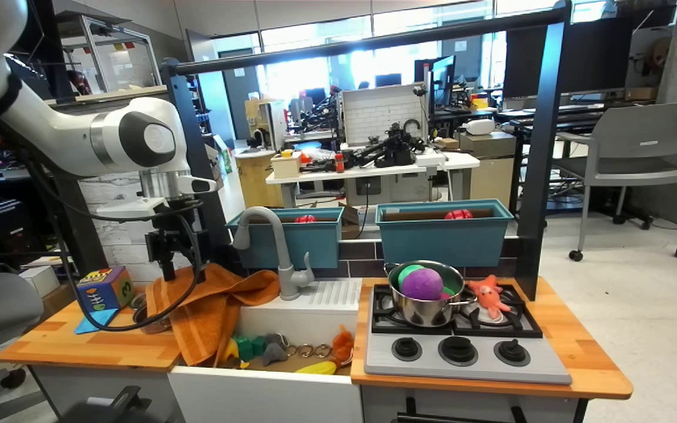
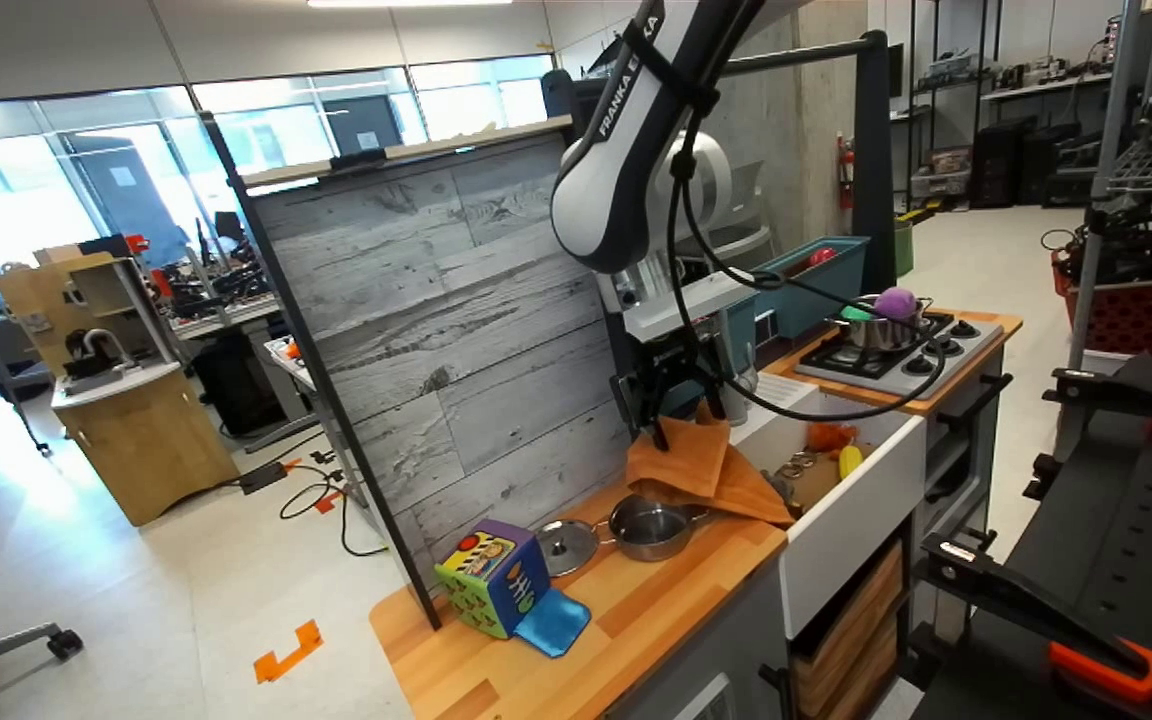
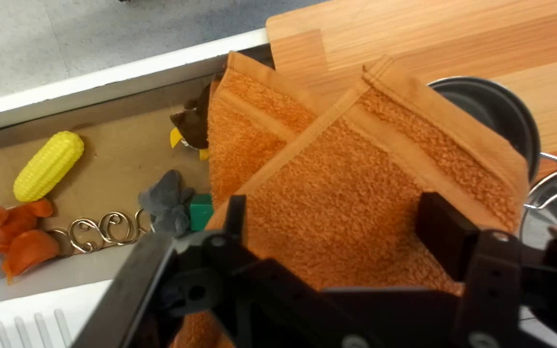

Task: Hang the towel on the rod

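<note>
Loose towel [image 3: 351,188] lies beneath a spread claw [image 3: 336,224]

The towel rests just below the claw, folded over itself and draped across the join between counter [image 3: 428,29] and sink [image 3: 114,78]. The claw is spread wide and grips nothing; it points down over the folds, probably so a layer can be pinched. In both exterior views the rod [image 1: 368,43] runs well above the claw, so a high lift looks necessary, and a hold near the edge would likely leave more to drape over.

In the wrist view, the towel hides part of a pot [image 3: 490,104] to one side of the claw and part of a brown toy [image 3: 195,124] to the opposite side, down in the sink. Whether the claw touches the towel is hard to tell, and what lies under the folds is hidden.
</note>
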